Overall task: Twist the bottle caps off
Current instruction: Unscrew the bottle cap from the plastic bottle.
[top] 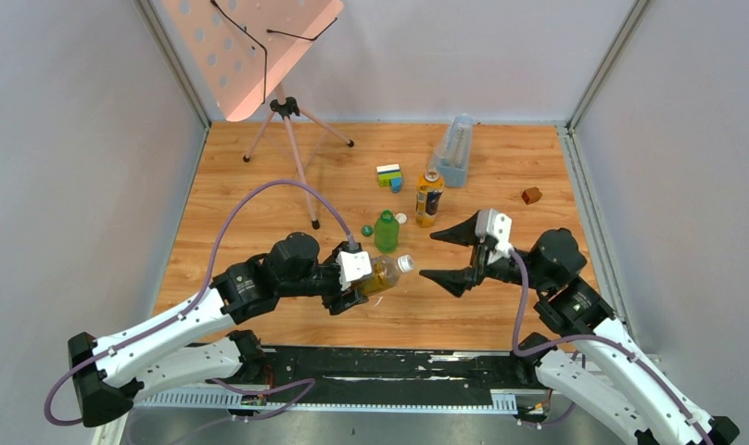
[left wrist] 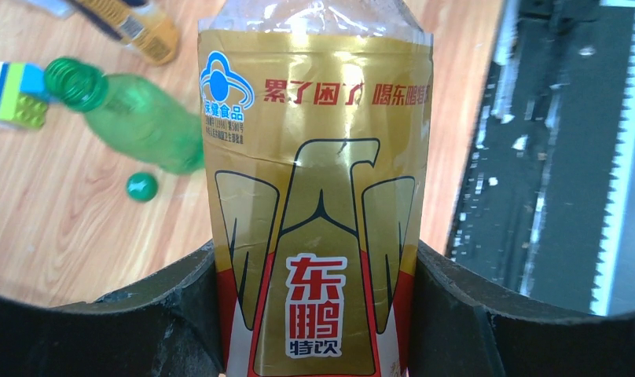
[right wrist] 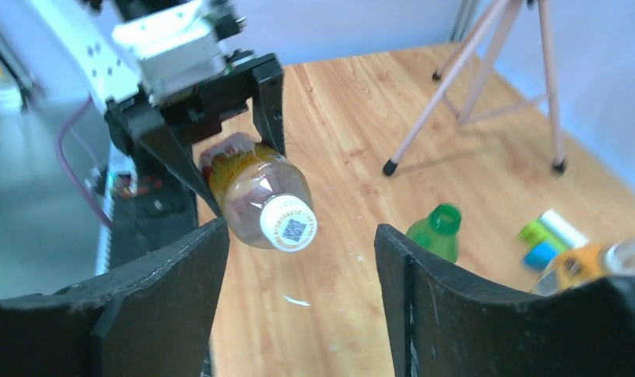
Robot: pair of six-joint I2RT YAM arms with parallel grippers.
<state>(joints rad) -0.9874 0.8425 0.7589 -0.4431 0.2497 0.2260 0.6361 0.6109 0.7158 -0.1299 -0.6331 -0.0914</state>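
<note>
My left pincer (top: 360, 284) is clamped on the red-label bottle (top: 382, 273), just below the middle of the overhead frame. In the left wrist view my two dark fingers (left wrist: 169, 314) press against both sides of the label at the bottom of the frame. The bottle is off the table (top: 260, 185), lying nearly level. Its neck points toward the right of the overhead frame, and its white cap (top: 405, 263) is on.

My right pincer (top: 442, 257) is spread wide and holds nothing. In the overhead view it sits right of the cap, at about the same height in the frame. Its fingertips are near the cap but apart from it, with bare wood showing between. In the right wrist view the cap faces the lens end-on and appears in the gap between my fingers (right wrist: 169, 290). It is closer to the left one and touches neither.

Above the held bottle in the overhead frame, the green bottle (top: 387, 232) stands upright with its neck open. The green cap (top: 367, 230) lies on the wood just to its left. A loose white cap (top: 400, 219) lies just to its upper right, between it and the standing yellow-label bottle (top: 428, 197). I cannot tell whether that bottle's mouth is open.

Further up sit the toy bricks (top: 389, 175) and a clear container (top: 454, 148). A brown block (top: 532, 195) lies at the right, and a tripod (top: 287, 130) stands at the upper left.
</note>
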